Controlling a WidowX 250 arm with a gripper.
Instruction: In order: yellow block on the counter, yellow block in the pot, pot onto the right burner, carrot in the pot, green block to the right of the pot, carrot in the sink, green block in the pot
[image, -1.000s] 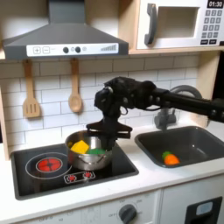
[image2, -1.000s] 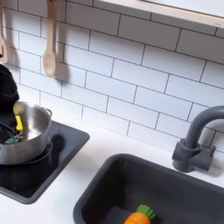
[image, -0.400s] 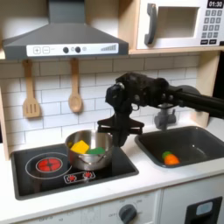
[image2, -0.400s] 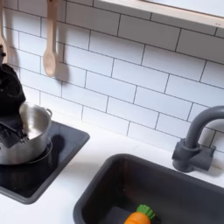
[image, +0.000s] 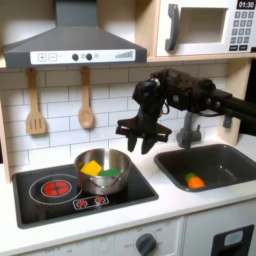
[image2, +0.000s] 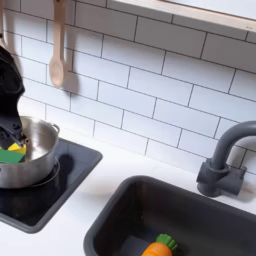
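First exterior view: my hand (image: 140, 140) hangs open, empty; the carrot (image: 193, 181) lies lower right in the sink (image: 226, 158).

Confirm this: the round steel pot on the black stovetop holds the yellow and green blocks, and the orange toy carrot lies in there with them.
Wrong about the carrot. The orange toy carrot lies in the dark grey sink, as both exterior views show. The round steel pot on the black stovetop does hold the yellow block and green block.
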